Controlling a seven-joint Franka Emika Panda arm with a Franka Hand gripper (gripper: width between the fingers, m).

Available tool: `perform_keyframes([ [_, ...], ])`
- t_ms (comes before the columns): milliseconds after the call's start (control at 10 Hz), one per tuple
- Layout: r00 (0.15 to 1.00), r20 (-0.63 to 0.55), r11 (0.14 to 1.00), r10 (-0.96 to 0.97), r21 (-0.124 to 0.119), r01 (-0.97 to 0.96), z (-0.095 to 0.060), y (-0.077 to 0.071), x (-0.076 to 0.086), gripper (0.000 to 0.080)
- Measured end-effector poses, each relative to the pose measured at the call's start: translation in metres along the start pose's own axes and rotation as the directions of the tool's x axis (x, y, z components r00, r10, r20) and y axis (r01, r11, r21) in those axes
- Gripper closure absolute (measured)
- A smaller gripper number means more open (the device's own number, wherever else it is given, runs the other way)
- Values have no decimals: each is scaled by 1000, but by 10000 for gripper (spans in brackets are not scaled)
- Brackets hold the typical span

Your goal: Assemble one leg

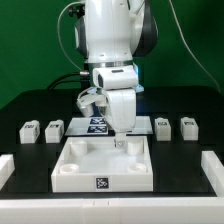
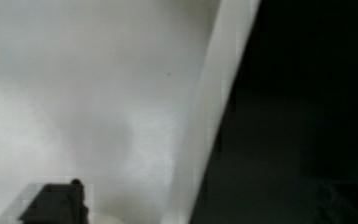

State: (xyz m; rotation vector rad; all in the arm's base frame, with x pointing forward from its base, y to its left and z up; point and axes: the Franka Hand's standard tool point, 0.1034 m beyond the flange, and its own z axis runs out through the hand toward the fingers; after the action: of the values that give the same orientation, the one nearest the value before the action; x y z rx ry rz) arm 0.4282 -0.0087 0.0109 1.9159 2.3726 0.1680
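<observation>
Four legs, small white blocks with marker tags, stand on the black table in the exterior view: two at its left (image 1: 30, 130) (image 1: 54, 128) and two at its right (image 1: 162, 126) (image 1: 188, 126). My gripper (image 1: 121, 141) reaches straight down to the far wall of the large white tray-like part (image 1: 75, 172), right of its middle. In the wrist view one dark finger (image 2: 55, 202) shows over the tray's white surface and the other is barely visible over the dark table, with the tray's wall (image 2: 211, 120) between them. The jaws stand wide apart and hold nothing.
The marker board (image 1: 97, 124) lies behind the tray, under the arm. White rail-like blocks sit at the front left (image 1: 5, 166) and front right (image 1: 214, 172) of the table. A green backdrop stands behind.
</observation>
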Motion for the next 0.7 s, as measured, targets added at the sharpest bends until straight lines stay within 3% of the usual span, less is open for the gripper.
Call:
perform_keyframes([
  [200, 1000, 0, 1000, 0, 1, 0, 0, -1, 0, 150],
  [300, 1000, -1, 1000, 0, 2, 0, 1, -1, 0, 282],
  [400, 1000, -1, 1000, 0, 2, 0, 1, -1, 0, 282],
  [700, 1000, -1, 1000, 1, 3, -1, 1, -1, 0, 724],
])
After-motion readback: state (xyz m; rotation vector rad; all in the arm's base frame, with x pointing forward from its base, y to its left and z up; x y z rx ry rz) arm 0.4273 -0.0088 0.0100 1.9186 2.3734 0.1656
